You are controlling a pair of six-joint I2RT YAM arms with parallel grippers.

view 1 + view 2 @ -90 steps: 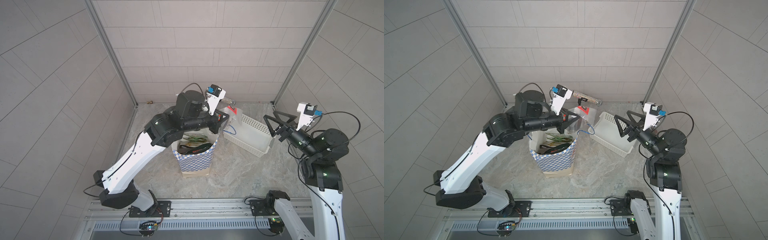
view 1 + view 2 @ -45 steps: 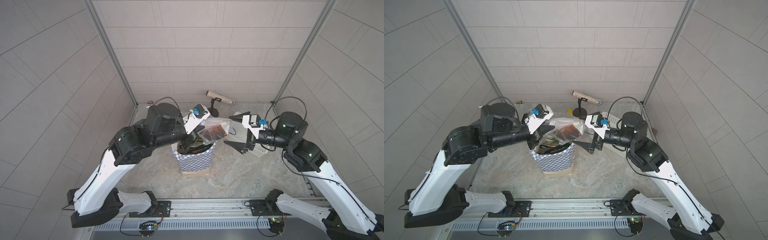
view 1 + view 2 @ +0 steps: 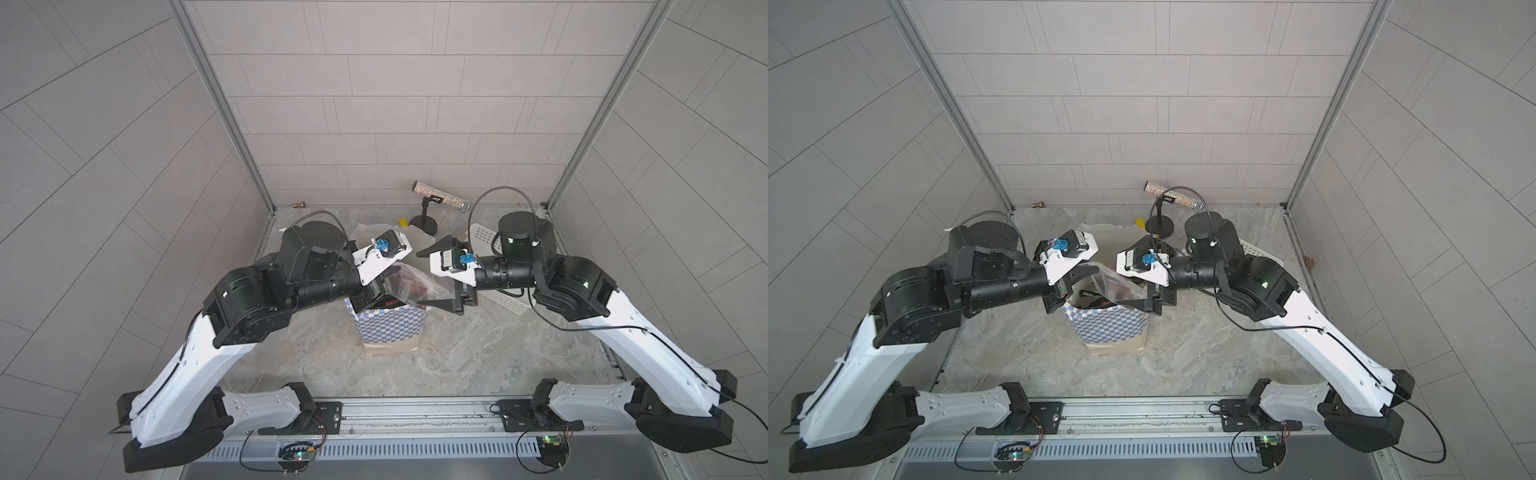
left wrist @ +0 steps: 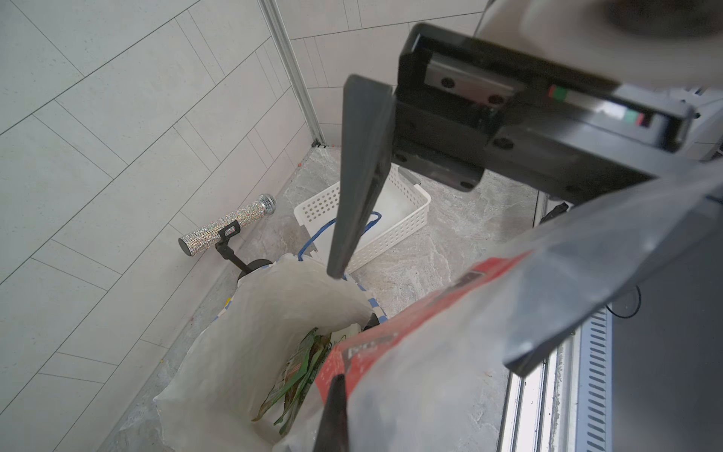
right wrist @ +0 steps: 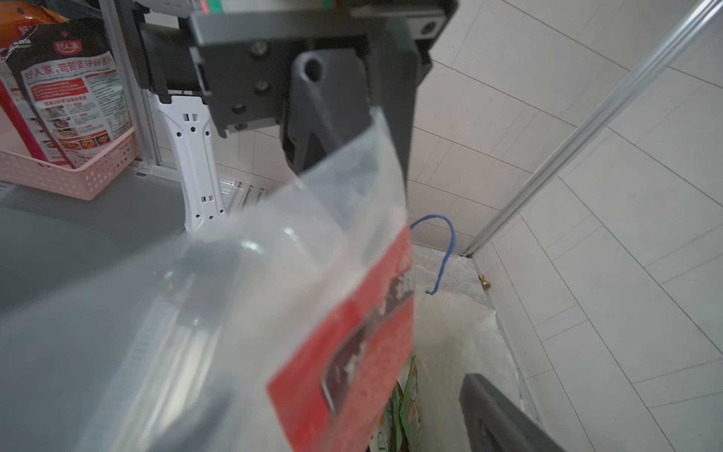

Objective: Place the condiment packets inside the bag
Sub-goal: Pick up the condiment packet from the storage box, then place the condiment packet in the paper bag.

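Observation:
The blue-and-white checkered bag (image 3: 390, 332) (image 3: 1108, 328) stands open mid-floor, white inside (image 4: 266, 313). Green and dark condiment packets (image 4: 301, 371) (image 5: 403, 407) lie in it. A clear packet with a red band (image 3: 409, 282) (image 3: 1113, 282) (image 4: 430, 352) (image 5: 313, 293) hangs over the bag's mouth, and my left gripper (image 3: 388, 276) (image 3: 1086, 272) is shut on its top edge. One of its own fingers (image 4: 333, 407) shows against the packet. My right gripper (image 3: 419, 277) (image 3: 1126, 274) is open, one finger on each side of that packet, not pinching it.
A white perforated basket (image 3: 484, 241) (image 4: 407, 219) lies right of the bag. A glittery microphone on a black stand (image 3: 440, 195) (image 4: 227, 223) stands by the back wall. Blue cord handles (image 5: 446, 250) stick up from the bag. A pink basket of packets (image 5: 66, 172) sits outside the cell.
My right arm swung in from the right side to the bag, and its open jaws now straddle the clear packet. My left gripper brought that packet from the basket side over the bag.

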